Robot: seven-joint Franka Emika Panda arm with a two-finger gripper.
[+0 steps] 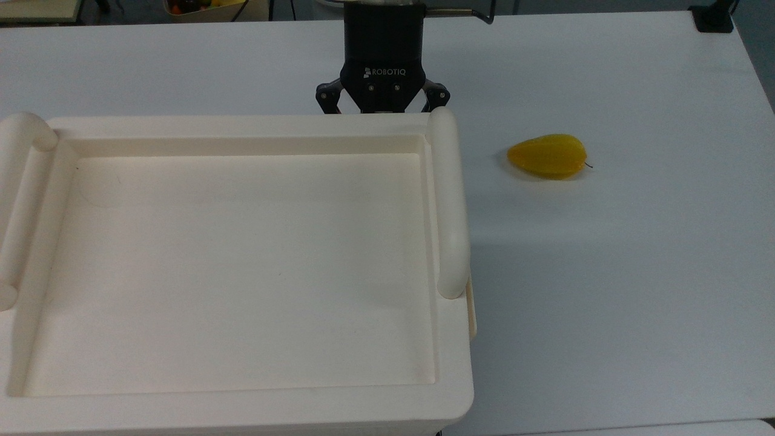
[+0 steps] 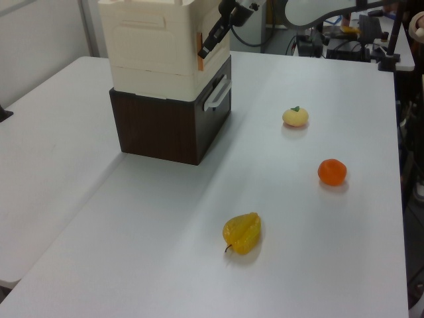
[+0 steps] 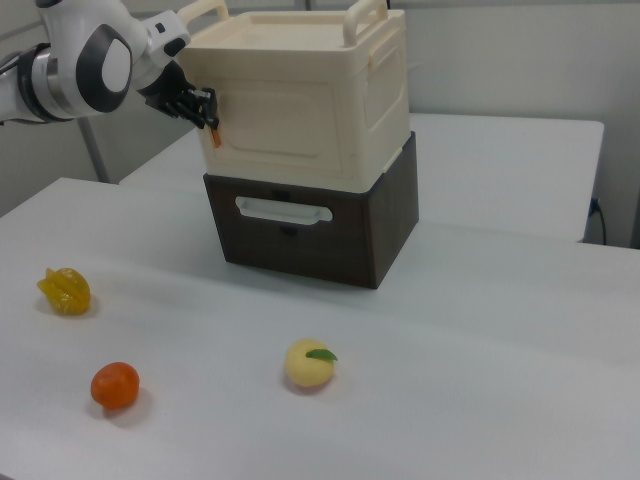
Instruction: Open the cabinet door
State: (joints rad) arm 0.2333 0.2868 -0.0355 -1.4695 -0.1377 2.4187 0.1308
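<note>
While my claw (image 3: pixel 207 112) sits at the front corner of the cabinet (image 3: pixel 310 95), its fingers drawn narrow about a small orange tab (image 3: pixel 215 135) (or so it looks), I list: one cabinet door (image 3: pixel 282 120), cream, flush and closed, on the face above the dark drawer unit (image 3: pixel 300 230) on the bench (image 3: pixel 480 380). Judged rigid plastic, light, smooth; best held at that tab on its free edge. Yellow fruit (image 1: pixel 548 155) lies well apart.

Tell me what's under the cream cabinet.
The cabinet sits on a dark brown box with a white handle on its front, which rests on the table. Whatever is inside that box is hidden.
</note>
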